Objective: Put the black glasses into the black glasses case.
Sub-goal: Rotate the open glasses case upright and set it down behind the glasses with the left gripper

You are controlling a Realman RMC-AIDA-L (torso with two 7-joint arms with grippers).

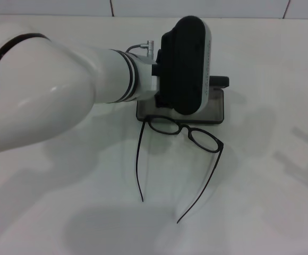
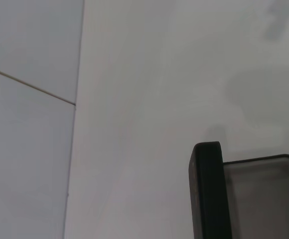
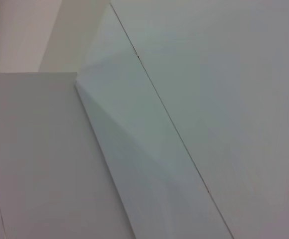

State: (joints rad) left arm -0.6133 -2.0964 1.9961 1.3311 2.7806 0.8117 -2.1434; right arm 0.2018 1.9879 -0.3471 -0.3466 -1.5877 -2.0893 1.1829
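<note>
The black glasses [image 1: 185, 133] lie unfolded on the white table, lenses toward the case and the long temple arms pointing back at me. The black glasses case [image 1: 213, 109] lies open just behind them, grey lining up, its lid standing at the far side. It also shows in the left wrist view [image 2: 256, 196]. My left gripper [image 1: 186, 65] hangs above the case's middle and hides it; it is apart from the glasses. My right gripper is out of view.
The white table [image 1: 260, 202] spreads around the glasses. A tiled wall [image 1: 196, 6] runs along its far edge. The left arm's white forearm [image 1: 48, 101] crosses the left side of the head view.
</note>
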